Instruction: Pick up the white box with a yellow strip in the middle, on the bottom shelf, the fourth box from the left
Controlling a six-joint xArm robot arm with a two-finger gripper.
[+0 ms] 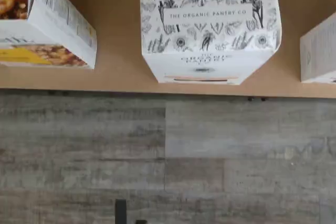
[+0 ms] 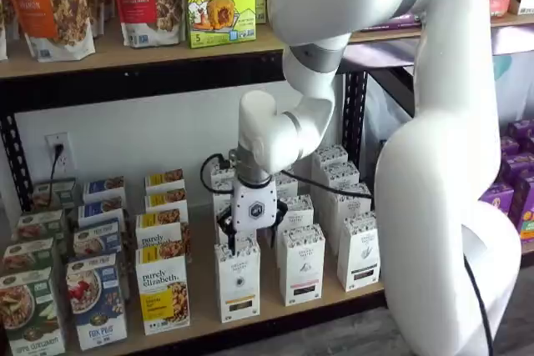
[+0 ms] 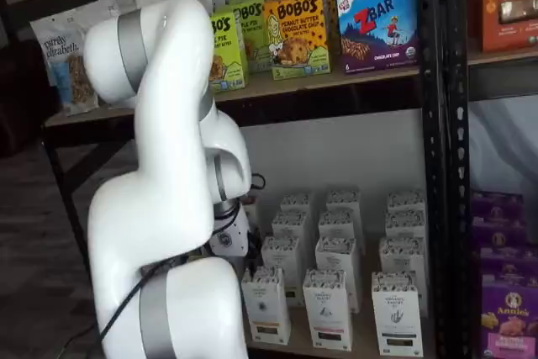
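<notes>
White box: tall narrow white cardboard carton [image 2: 237, 283] with a dark leaf-patterned top edge, a small round emblem and a black band with a yellow-orange strip low on its front.
Place: front row of the light tan wooden bottom shelf [image 2: 275, 310] in its black metal rack, just right of a white-and-yellow granola box [image 2: 164, 291] and left of two like white cartons [image 2: 301, 265].
From above: in the wrist view the printed top panel [image 1: 209, 18] reads "The Organic Pantry Co", with the front face leaning toward the shelf edge and another carton right behind it.
Gripper: white body with two black fingers [image 2: 252, 239], hanging in front of the carton, past the shelf edge; the fingers stand spread apart, empty, touching nothing I can make out.
Weight: probably light, a small paperboard pack of dry goods.
Stiffness: thin card walls, likely to dent or bow under a hard squeeze; stiffer near the folded top edges.
Surface: smooth printed card, somewhat slippery, so the pads need flat contact.
Where to hold: across the two narrow side walls, near the top, where free gaps to the neighbours show on both sides.
Risk: tall and narrow, so it could tip forward off the near edge or knock the carton behind it if nudged off centre.
Other shelf view: robot arm [image 3: 160, 208] hides much of the gripper; carton [image 3: 266, 304] shows at the near left.
</notes>
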